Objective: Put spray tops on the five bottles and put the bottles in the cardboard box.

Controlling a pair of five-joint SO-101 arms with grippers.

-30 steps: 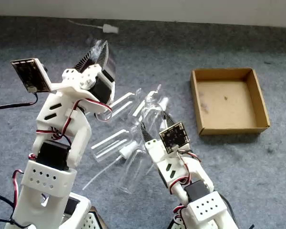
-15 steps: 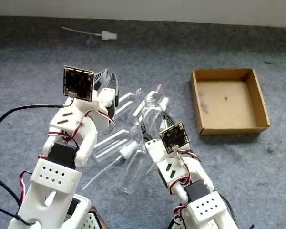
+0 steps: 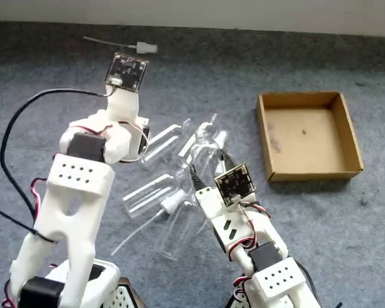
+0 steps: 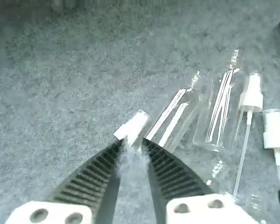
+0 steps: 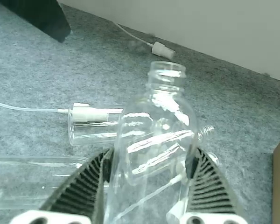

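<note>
Several clear bottles point(image 3: 179, 151) lie in a heap mid-table, with loose white spray tops point(image 4: 252, 95) among them. My right gripper point(image 3: 208, 168) is shut on a clear bottle point(image 5: 154, 130) whose threaded neck is bare; the fingers press both its sides. My left gripper point(image 4: 131, 141) hangs low over the carpet at the heap's left edge, jaws narrowly open. A small white cap piece point(image 4: 132, 127) lies right at its tips, beside a lying bottle point(image 4: 175, 116). The cardboard box point(image 3: 350, 131) stands to the right with nothing in it.
One spray top point(image 3: 145, 47) with a long tube lies alone near the far wall. Another spray top point(image 5: 86, 112) and a bottle point(image 5: 28, 182) lie close to my right gripper. Grey carpet covers the table. The left arm point(image 3: 83, 173) towers over the heap's left side.
The left arm has swung forward and lowered its gripper from up in the air down to the left edge of the bottle heap. The right arm and its bottle have stayed put.
</note>
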